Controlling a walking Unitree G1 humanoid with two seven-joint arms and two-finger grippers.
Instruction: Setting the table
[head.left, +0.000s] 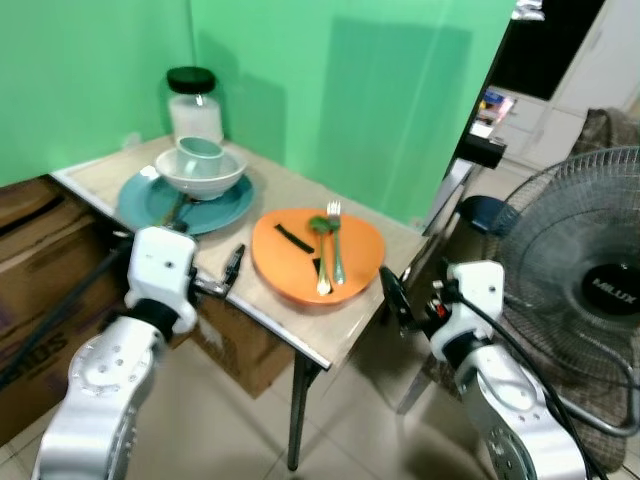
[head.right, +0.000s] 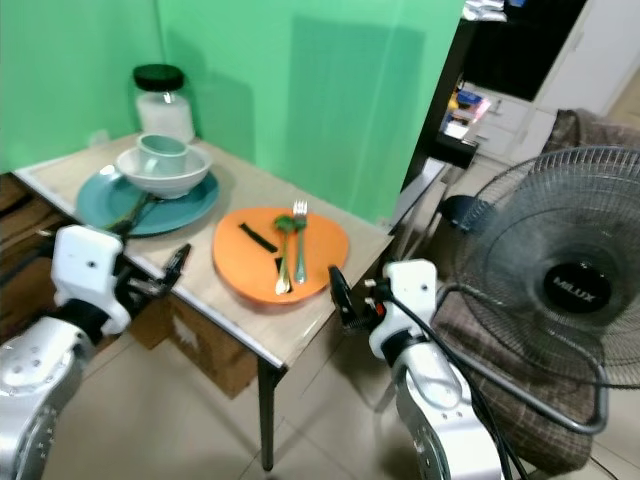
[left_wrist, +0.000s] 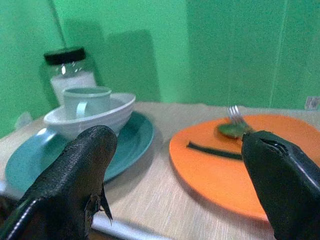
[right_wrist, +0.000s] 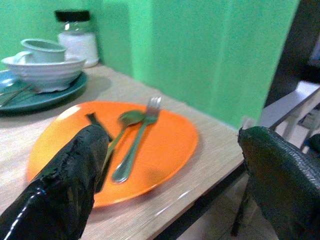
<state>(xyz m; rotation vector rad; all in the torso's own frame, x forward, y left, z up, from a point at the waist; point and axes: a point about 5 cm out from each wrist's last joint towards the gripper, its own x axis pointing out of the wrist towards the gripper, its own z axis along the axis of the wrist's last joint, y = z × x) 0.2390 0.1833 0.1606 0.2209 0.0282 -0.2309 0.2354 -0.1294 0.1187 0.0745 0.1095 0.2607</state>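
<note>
An orange plate (head.left: 300, 262) lies near the table's front corner, holding a fork (head.left: 335, 240), a green-headed spoon (head.left: 322, 250) and a short black strip (head.left: 293, 239). Further back, a teal plate (head.left: 150, 203) carries a white bowl (head.left: 200, 176) with a pale green mug (head.left: 200, 153) inside it. My left gripper (head.left: 234, 268) is open at the table's front edge, left of the orange plate. My right gripper (head.left: 392, 292) is open just off the table's right corner, level with the orange plate (right_wrist: 165, 145). Nothing is between either pair of fingers.
A glass jar with a black lid (head.left: 193, 102) stands at the back by the green wall (head.left: 350, 90). Cardboard boxes (head.left: 40, 260) sit left of and under the table. A floor fan (head.left: 590, 290) and a chair (head.left: 480, 215) stand to the right.
</note>
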